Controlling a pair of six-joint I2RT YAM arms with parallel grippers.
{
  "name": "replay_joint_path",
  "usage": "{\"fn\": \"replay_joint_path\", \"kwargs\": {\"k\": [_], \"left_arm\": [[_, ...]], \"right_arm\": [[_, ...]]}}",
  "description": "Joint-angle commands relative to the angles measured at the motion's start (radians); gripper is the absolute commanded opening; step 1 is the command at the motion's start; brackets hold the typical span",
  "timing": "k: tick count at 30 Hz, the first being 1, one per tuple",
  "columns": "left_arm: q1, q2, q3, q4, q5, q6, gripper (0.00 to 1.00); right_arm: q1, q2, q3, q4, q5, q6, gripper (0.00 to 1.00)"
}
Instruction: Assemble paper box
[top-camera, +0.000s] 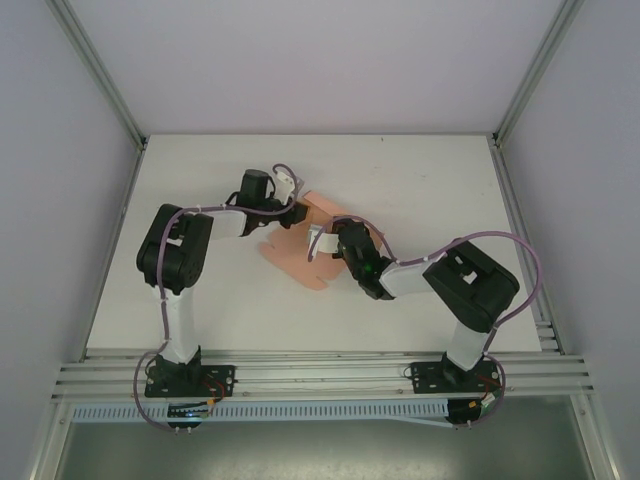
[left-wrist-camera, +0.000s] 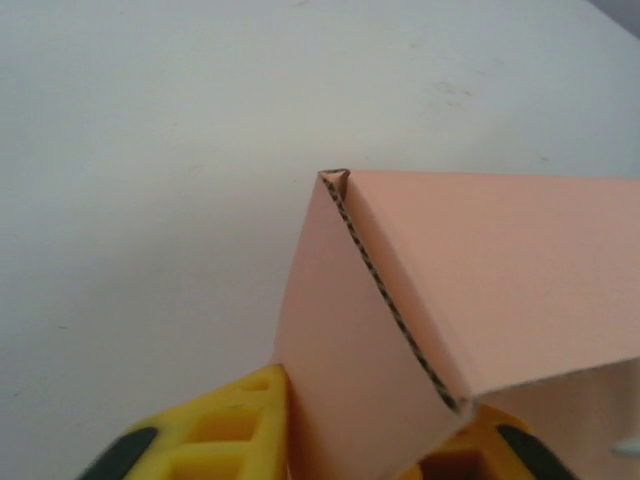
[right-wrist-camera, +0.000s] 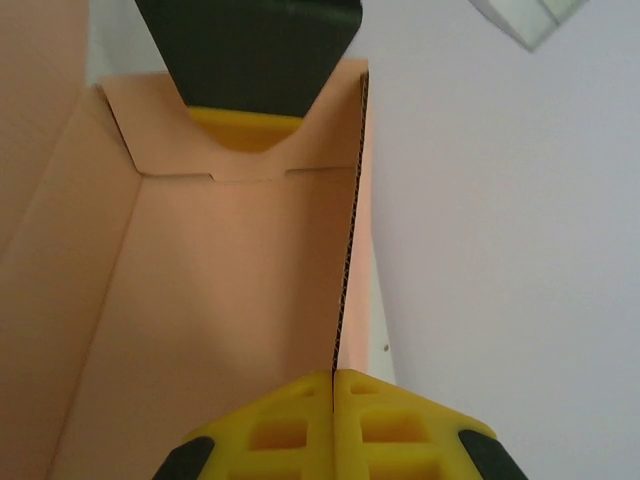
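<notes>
On my right tool (right-wrist-camera: 333, 400) the two yellow fingers are pressed together, with the thin corrugated edge of the paper box (right-wrist-camera: 230, 280) running straight into the seam between them, so I read it as clamped on that upright wall. Left of the tool the salmon-pink inside of the box spreads out. Ahead of it a notched end flap stands up, and just past that flap sits a black and yellow finger (right-wrist-camera: 250, 50) that looks like the other arm's. On my left tool (left-wrist-camera: 355, 440) the yellow fingers sit close on either side of a folded pink panel and touch it on both faces, a narrow grip on the card. Beyond the tool the panel rises to a creased corner, and a broad face of the box (left-wrist-camera: 500, 280) slopes away to the right, with bare white desk (left-wrist-camera: 150, 150) ahead and to the left. From above, the left tool (top-camera: 290, 195) and the right tool (top-camera: 322, 240) meet over the box (top-camera: 300, 255), which lies partly unfolded under and between them near the middle of the desk (top-camera: 420, 180), its loose flaps spread toward the arm bases.
</notes>
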Motion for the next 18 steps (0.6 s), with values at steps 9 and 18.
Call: {"fn": "replay_joint_path", "kwargs": {"k": [9, 18], "left_arm": [[-0.136, 0.001, -0.036, -0.116, -0.446, -0.144, 0.00], [-0.133, 0.004, -0.049, -0.008, -0.230, -0.110, 0.12]], "right_arm": [[0.032, 0.004, -0.019, -0.104, -0.030, 0.088, 0.00], [0.028, -0.015, -0.036, -0.115, -0.036, 0.107, 0.00]]}}
